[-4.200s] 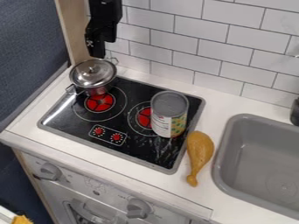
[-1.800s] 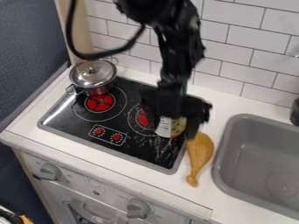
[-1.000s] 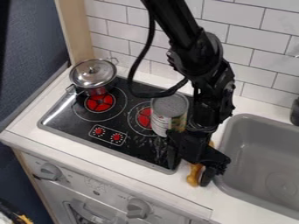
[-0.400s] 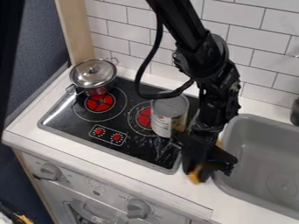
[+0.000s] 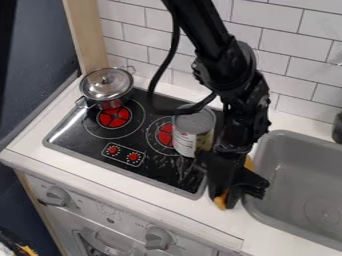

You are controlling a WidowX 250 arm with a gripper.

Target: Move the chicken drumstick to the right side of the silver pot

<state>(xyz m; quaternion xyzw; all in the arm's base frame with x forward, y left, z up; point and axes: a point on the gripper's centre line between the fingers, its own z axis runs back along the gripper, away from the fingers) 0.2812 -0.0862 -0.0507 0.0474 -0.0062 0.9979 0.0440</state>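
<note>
The chicken drumstick (image 5: 220, 202), golden-brown and rounded, slants just beside the smooth gray sink (image 5: 300, 185), knobby thin end toward the sink's front, thick end toward its back, pinched in my black gripper (image 5: 224, 197).

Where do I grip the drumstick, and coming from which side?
Probably around the middle, from above, pinching across its length: the drumstick shows at both ends past the gripper, so it lies lengthwise between cooktop and sink. The middle itself is hidden, so its thickness I can't judge.
</note>
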